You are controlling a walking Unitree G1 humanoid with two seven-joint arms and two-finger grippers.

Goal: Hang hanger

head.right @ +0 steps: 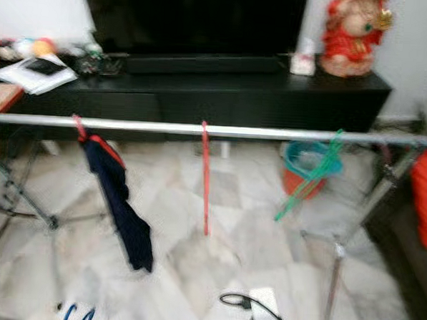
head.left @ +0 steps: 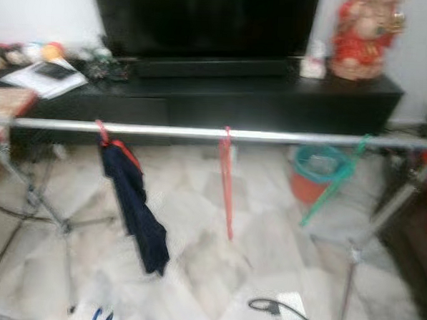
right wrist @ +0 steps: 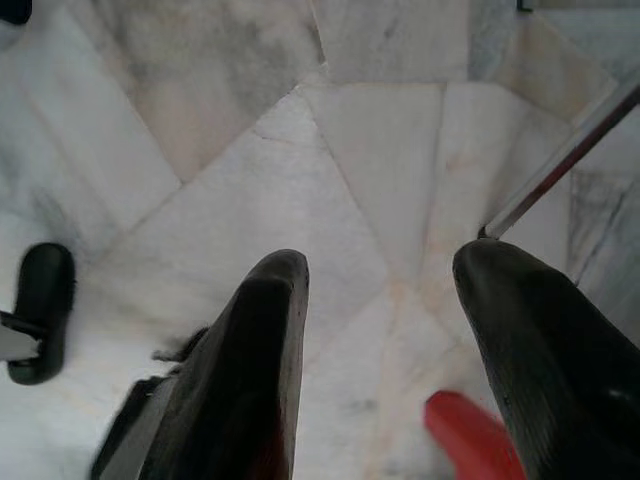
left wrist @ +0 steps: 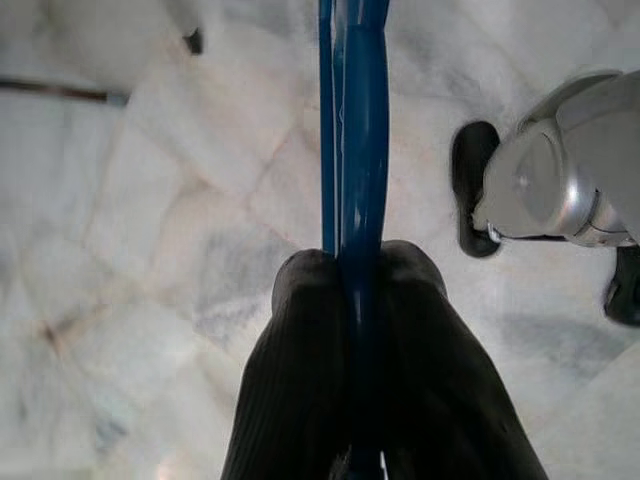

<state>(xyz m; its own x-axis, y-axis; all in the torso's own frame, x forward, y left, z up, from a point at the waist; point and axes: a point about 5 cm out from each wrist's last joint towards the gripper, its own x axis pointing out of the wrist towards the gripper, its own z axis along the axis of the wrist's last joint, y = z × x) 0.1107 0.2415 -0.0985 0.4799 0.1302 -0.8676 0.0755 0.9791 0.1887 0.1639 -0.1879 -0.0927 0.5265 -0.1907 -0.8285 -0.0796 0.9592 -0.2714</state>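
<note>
1. While my left gripper (left wrist: 360,290) hangs over the marble floor (left wrist: 150,250), its jaws are clamped on the blue hanger (left wrist: 355,150).
2. My right gripper (right wrist: 385,330) has jaws spread wide, empty.
3. Ahead, the silver rail (head.left: 200,133) carries a red hanger (head.left: 227,182), a green hanger (head.left: 334,184) and a navy garment (head.left: 135,213).

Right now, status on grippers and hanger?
Left gripper shut on blue hanger, low over floor. Right gripper open. Rail ahead, three hangers on it.
</note>
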